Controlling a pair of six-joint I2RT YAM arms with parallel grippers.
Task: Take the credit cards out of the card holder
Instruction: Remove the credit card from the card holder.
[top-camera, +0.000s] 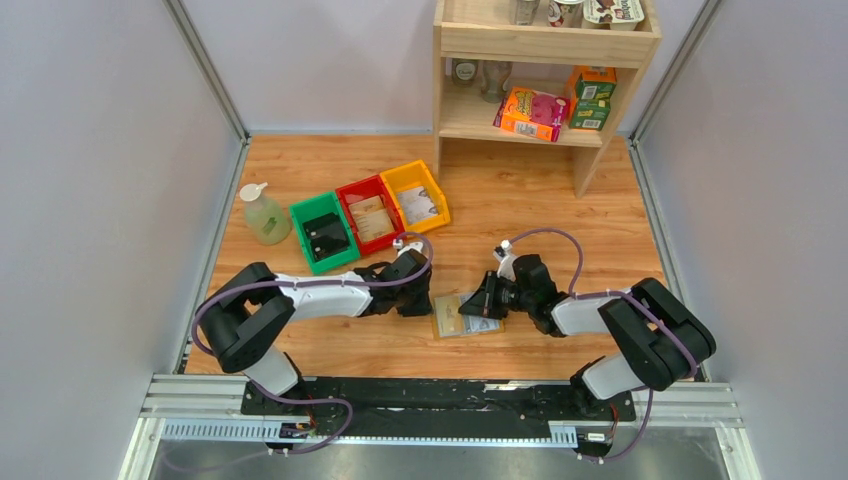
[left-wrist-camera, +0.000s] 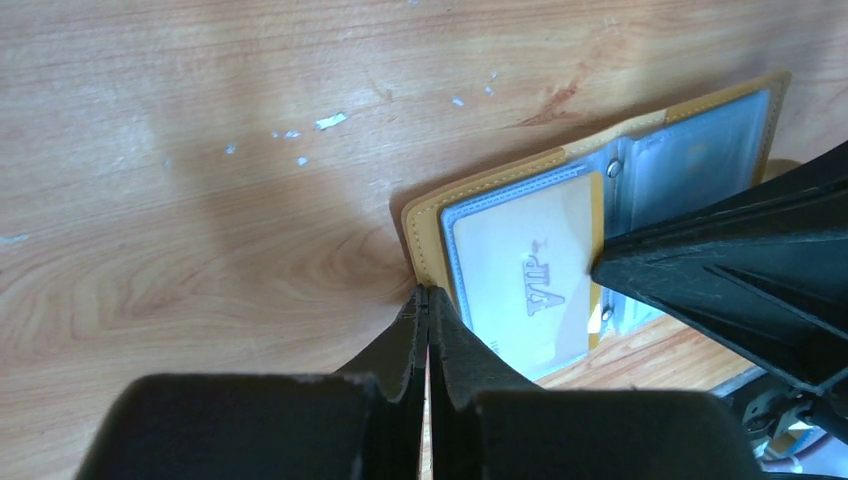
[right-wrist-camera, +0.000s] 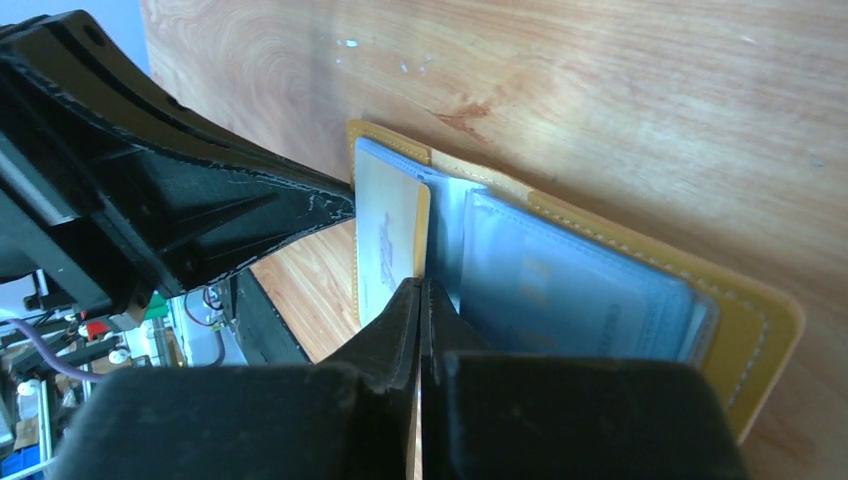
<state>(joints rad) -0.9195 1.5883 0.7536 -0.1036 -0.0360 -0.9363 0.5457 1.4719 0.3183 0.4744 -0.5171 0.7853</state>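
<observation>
The mustard-yellow card holder (top-camera: 447, 322) lies open on the wooden table between both grippers. In the left wrist view its left half (left-wrist-camera: 432, 232) holds a pale credit card (left-wrist-camera: 520, 270) marked "VIP" in a clear pocket. The right wrist view shows that card (right-wrist-camera: 385, 235) and a blue-grey pocket (right-wrist-camera: 570, 290) with another card inside. My left gripper (top-camera: 424, 303) is shut, its tips (left-wrist-camera: 426, 293) at the holder's left edge. My right gripper (top-camera: 480, 304) is shut, its tips (right-wrist-camera: 420, 284) over the holder's middle beside the pale card's edge. Neither visibly holds a card.
Green (top-camera: 322, 233), red (top-camera: 368, 215) and yellow (top-camera: 416, 196) bins stand in a row behind the left arm. A soap bottle (top-camera: 263, 214) stands to their left. A wooden shelf (top-camera: 545, 75) with boxes stands at the back right.
</observation>
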